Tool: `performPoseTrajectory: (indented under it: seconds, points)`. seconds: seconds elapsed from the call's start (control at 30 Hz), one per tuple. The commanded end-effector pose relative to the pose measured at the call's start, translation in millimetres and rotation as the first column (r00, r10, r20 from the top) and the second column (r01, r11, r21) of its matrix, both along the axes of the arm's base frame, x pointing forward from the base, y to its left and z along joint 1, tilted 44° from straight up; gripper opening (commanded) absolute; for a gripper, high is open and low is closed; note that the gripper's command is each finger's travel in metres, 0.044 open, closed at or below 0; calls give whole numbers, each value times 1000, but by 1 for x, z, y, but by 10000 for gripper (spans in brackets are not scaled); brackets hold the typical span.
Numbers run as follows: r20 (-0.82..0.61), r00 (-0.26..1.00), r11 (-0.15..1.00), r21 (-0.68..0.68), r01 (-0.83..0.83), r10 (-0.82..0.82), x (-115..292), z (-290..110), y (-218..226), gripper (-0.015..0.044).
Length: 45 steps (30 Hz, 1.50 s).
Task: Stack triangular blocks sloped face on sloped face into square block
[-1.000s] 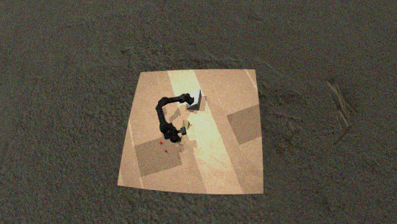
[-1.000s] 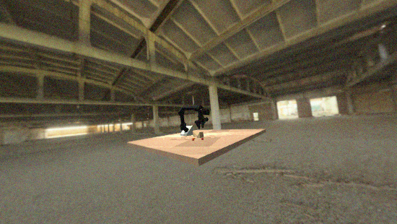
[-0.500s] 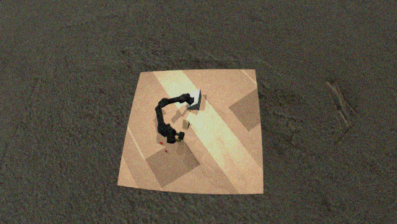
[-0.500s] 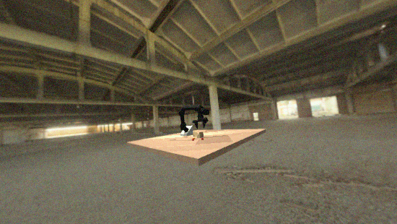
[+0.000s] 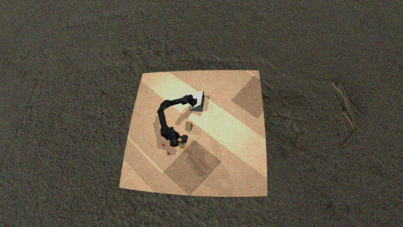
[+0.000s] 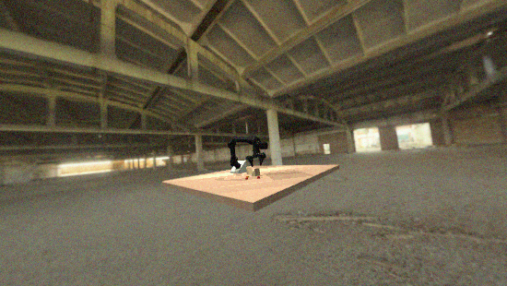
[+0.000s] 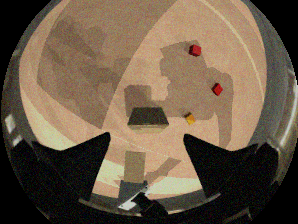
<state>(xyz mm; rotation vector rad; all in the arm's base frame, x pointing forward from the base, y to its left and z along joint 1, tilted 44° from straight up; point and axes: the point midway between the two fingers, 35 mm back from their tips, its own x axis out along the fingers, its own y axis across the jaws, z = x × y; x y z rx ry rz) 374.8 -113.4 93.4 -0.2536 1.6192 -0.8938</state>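
My arm's white and grey base mount (image 5: 198, 99) (image 6: 241, 169) stands on the tan table (image 5: 234, 161) (image 6: 277, 184), at the back middle. In the wrist view only its pale edge (image 7: 133, 200) shows, at the bottom. A small tan triangular block (image 5: 188, 126) (image 6: 253, 172) (image 7: 148, 117) lies apart from it, nearer the gripper. My gripper (image 5: 190, 102) (image 6: 252, 160) (image 7: 148, 137) is open and empty. It hangs near the tan block. I cannot tell whether a finger touches that block.
Two small red cubes (image 7: 194, 50) (image 7: 217, 88) and a small yellow one (image 7: 190, 120) lie near the gripper. The red ones also show in the overhead view (image 5: 163, 145) (image 5: 168, 153). The table's edges drop to a rough floor.
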Motion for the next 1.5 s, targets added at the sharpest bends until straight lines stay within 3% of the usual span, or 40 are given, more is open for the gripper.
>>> performPoseTrajectory:
  seconds: [0.0, 1.47]
  points:
    - [-12, 1000, 1000, -2, -7, 7, -2, -5, -4, 440]
    - [-76, 997, 1000, 3, -15, 15, -25, -55, -46, 440]
